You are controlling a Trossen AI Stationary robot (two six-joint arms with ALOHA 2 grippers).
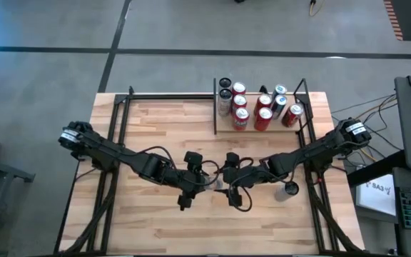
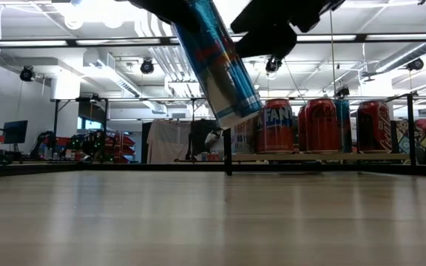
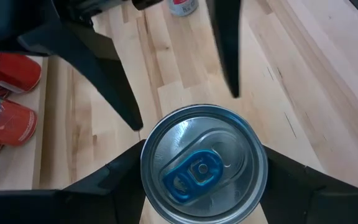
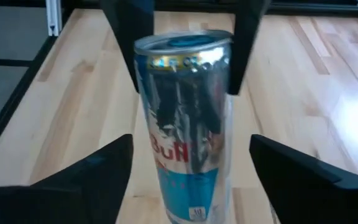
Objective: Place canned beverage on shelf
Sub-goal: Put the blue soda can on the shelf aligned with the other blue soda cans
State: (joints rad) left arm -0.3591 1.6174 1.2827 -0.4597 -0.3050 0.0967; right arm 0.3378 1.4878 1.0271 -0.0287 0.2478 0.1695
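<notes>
One light-wood shelf edged with black metal rods [image 1: 215, 107] is in view. On it stand about ten drink cans [image 1: 240, 118], mostly red; the tight cluster blurs the exact count. One slim blue-and-silver can [image 4: 185, 124] is aloft. One dark-topped can [image 1: 287, 189] stands alone on the tabletop. There are two dark robot arms [image 1: 130, 158].

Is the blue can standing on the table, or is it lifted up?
Lifted and tilted. In the low view the blue can hangs above the table with clear space under its lower end, and the left pincer grips it.
</notes>
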